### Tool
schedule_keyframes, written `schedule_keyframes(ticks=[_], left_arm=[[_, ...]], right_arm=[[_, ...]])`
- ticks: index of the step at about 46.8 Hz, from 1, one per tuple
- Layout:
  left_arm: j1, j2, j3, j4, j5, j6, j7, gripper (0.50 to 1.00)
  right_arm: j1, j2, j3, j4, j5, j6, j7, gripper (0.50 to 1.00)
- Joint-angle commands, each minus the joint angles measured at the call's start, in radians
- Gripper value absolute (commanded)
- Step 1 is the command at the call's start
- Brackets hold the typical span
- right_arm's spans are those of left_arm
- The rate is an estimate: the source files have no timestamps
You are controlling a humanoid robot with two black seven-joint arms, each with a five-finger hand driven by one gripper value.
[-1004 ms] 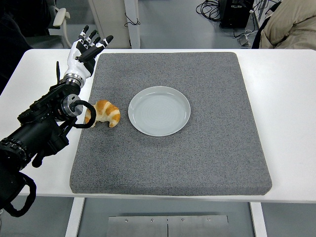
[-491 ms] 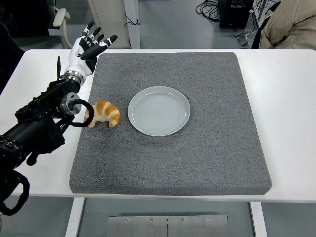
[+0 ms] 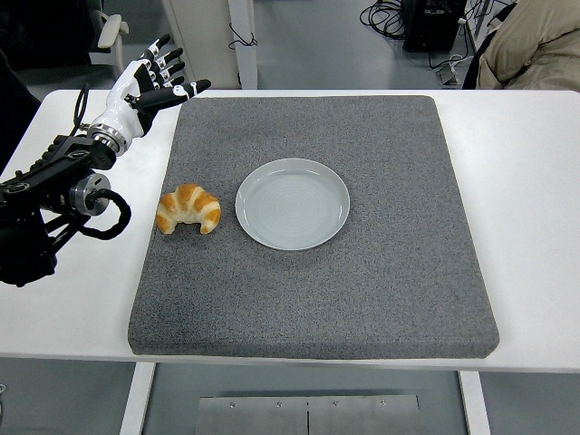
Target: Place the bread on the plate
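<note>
The bread, a golden croissant [image 3: 188, 209], lies on the grey mat [image 3: 381, 272] near its left edge. A pale round plate [image 3: 292, 203] sits just to its right, a small gap apart, and holds nothing. My left hand [image 3: 149, 83] is white with black fingertips. It is open with fingers spread, held up over the table's far left, well behind the croissant and apart from it. The black left arm [image 3: 50, 204] comes in from the left edge. The right arm is out of view.
The white table [image 3: 535, 181] shows bare around the mat. A person in beige [image 3: 535, 45] sits at the top right. Cables and equipment lie on the floor behind the table.
My left arm has drawn back to the left and away from the croissant. The hand has stayed open and shifted slightly left. The croissant and plate have not moved.
</note>
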Motion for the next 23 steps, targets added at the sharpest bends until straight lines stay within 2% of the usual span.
schedule_keyframes(ticks=[1, 11, 23], left_arm=[[0.002, 0.046, 0.0, -0.047, 0.057, 0.0, 0.008, 0.969], [-0.004, 0.126, 0.0, -0.11, 0.227, -0.004, 0.051, 0.969], [-0.001, 0.232, 0.009, -0.274, 0.476, -0.012, 0.121, 0.969]], right_arm=[[0.0, 0.0, 0.001, 0.001, 0.0, 0.0, 0.0, 1.0], [0.0, 0.0, 0.0, 0.0, 0.0, 0.0, 0.0, 1.0], [0.0, 0.0, 0.0, 0.0, 0.0, 0.0, 0.0, 1.0]])
